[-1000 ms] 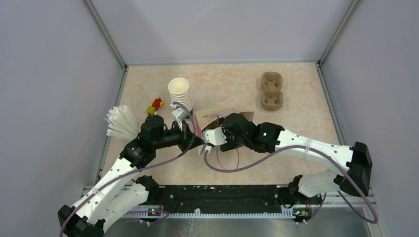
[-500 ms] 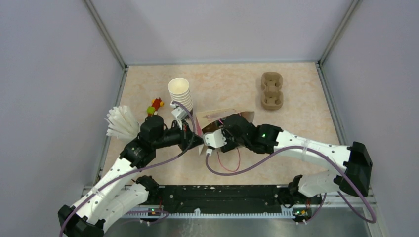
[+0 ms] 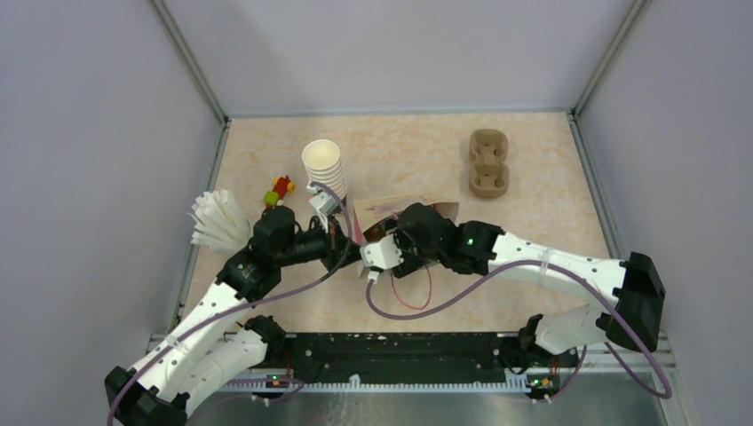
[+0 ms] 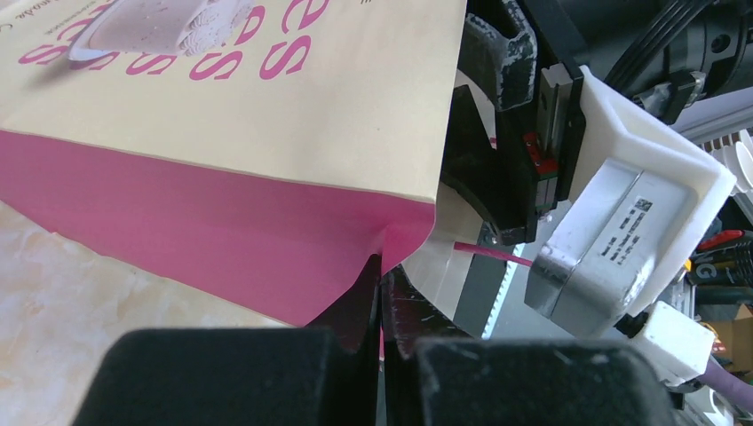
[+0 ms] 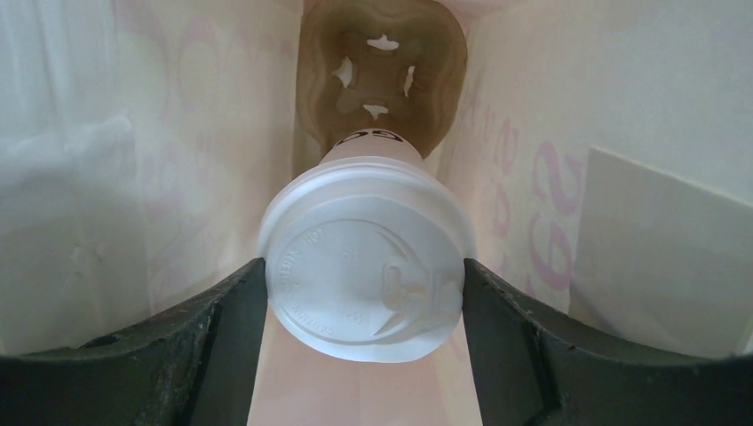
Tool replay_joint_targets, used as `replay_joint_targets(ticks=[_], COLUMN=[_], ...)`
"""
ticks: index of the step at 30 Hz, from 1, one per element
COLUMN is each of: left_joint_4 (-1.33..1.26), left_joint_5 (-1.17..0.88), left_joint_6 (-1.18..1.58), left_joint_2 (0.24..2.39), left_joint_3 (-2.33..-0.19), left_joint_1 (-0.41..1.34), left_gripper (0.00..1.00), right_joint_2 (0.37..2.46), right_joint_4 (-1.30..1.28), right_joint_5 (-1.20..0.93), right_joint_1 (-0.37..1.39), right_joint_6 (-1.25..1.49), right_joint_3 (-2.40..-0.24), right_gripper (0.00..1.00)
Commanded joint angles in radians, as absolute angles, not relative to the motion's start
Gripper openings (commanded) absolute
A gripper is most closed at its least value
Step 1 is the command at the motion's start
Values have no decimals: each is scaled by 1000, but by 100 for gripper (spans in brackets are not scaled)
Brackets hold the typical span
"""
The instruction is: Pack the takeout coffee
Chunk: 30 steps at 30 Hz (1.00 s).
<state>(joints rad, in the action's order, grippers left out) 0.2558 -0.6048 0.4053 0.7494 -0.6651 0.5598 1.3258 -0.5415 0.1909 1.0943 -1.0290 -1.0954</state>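
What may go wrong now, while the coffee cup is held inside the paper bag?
1. The right gripper holds the cup by its lid rim; it might slip or the lid pop off.
2. The cup may miss a hole of the brown carrier beyond it and tip.
3. The left gripper pinches only a thin edge of the bag; it could slip or tear.

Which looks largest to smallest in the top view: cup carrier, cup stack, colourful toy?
1-2. cup carrier and cup stack: alike, unranked; the stack rises toward the camera.
3. colourful toy: smallest.
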Motion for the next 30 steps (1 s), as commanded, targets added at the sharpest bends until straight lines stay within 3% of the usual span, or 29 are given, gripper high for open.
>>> replay_joint_targets(ticks=[1,15,23,30], left_joint_4=[216,212,216,194], left_joint_5=[-615,-614,-608,-610], left_joint_6=[390,400,385,395], left_joint_2=[758,763,764,769], left_joint_3=[-676,-668,-663,-659], left_joint_1=[564,564,564,564], left_gripper=[0,0,0,0], right_joint_2=[1354,1381,1331,1272], right_joint_4=[-480,-415,-540,-558], right_joint_5=[154,276,260,275], right_joint_1=[1088,1088,1088,1073], right_joint_6=[-1034,-1034,-1048,-1076], right_joint_3=[-1106,-1060,-1129,-1051], right_gripper=[49,49,49,49])
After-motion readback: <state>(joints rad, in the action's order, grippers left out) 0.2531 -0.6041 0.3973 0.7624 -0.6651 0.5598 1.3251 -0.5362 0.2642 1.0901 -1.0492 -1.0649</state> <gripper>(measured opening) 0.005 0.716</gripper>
